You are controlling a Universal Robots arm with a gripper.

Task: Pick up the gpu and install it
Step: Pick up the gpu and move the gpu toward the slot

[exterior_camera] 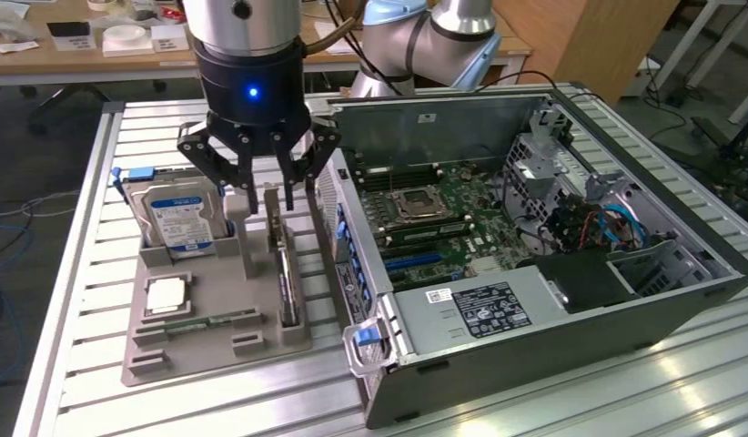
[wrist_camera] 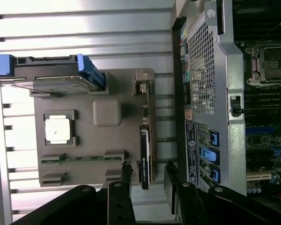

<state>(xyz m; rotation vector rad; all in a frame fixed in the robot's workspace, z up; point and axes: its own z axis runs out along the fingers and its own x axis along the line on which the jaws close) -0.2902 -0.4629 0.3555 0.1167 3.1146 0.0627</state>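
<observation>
**A:** Which step are you on?

**B:** The pick-up, by my reckoning. My gripper (exterior_camera: 273,196) hangs part open right over the gpu (exterior_camera: 286,269), straddling its upper edge and holding nothing. The gpu stands on edge in a slot of the grey holder (exterior_camera: 156,350) on the bench (exterior_camera: 228,410), just beside the open computer case (exterior_camera: 532,355).

**A:** What does the grasp call for?

**B:** I think it means keeping the thin card centred between my fingers (wrist_camera: 126,173). They should close squarely on its flat faces so it doesn't tip in the slot.

**A:** And room?

**B:** It's tight on the case side, where the perforated rear wall (wrist_camera: 203,79) is near one finger. On the other side the holder's upright post (exterior_camera: 235,241) is close, with the hard drive (exterior_camera: 177,223) beyond it. Nothing overhangs the card but my own gripper.
</observation>
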